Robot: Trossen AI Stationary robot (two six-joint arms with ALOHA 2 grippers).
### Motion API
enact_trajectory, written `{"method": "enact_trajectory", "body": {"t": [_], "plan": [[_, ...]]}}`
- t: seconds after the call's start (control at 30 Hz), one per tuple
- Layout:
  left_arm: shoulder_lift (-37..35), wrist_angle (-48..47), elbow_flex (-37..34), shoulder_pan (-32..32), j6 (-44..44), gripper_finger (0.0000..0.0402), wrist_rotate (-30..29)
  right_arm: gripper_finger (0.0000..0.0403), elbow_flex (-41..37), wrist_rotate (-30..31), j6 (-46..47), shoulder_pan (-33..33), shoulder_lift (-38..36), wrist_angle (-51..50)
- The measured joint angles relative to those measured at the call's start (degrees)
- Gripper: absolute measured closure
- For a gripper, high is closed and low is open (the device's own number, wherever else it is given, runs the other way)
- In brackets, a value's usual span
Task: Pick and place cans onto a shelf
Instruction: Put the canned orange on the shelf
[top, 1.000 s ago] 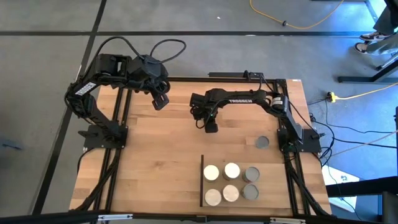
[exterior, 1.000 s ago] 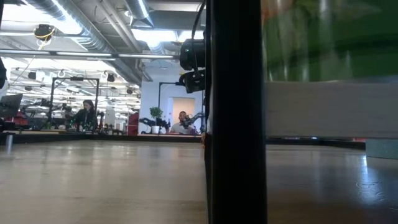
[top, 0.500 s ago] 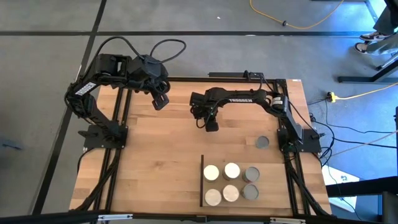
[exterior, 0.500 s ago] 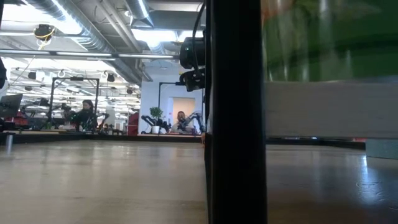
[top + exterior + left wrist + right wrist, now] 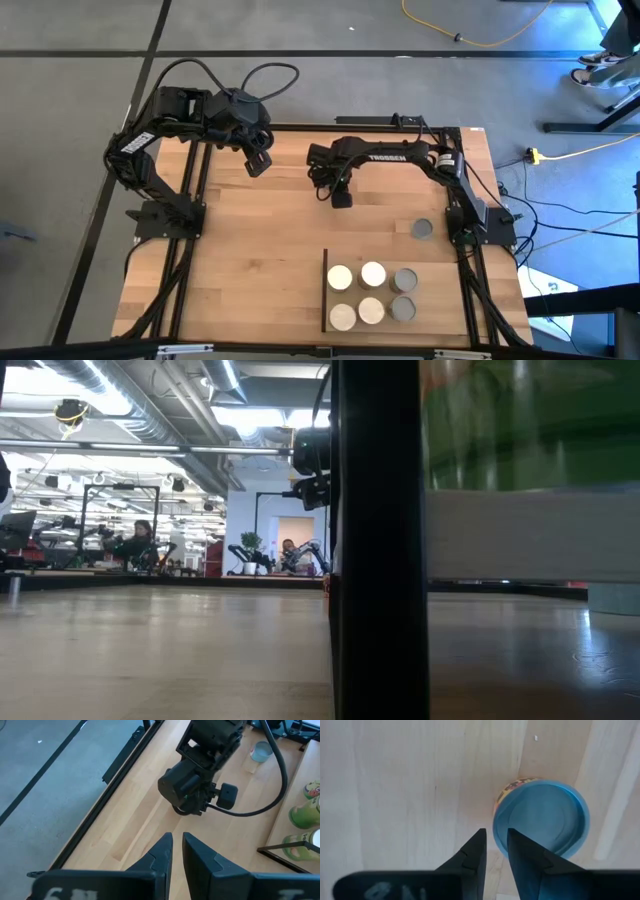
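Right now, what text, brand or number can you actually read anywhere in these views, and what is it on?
"TROSSEN": white letters on the right arm's forearm link, high view.
Pale marks on the left tool's housing, left wrist view: too blurred to read.
Pale marks on the right tool's housing, right wrist view: too blurred to read.
Printed pattern on the side of the lone can: no legible words.
Green can labels: too small.

cans on shelf point(image 5: 372, 293): six, upright, two rows of three; four cream/white tops, two grey tops on the right side
loose can point(image 5: 422, 229): grey top, upright, on bare worktop, apart from the group, near right arm base
can under right wrist point(image 5: 540, 817): round bluish top, red-yellow side, upright
shelf point(image 5: 352, 322): flat light-wood panel, thin black strip along left short edge
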Motion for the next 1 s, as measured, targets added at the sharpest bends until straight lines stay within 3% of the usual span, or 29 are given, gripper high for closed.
{"method": "enact_trajectory", "body": {"t": [1.0], "plan": [[0.0, 0.0, 0.0, 0.0, 0.0, 0.0365, 0.0, 0.0322, -0.2, -0.9, -0.5, -0.3, 1.2, 1.8]]}}
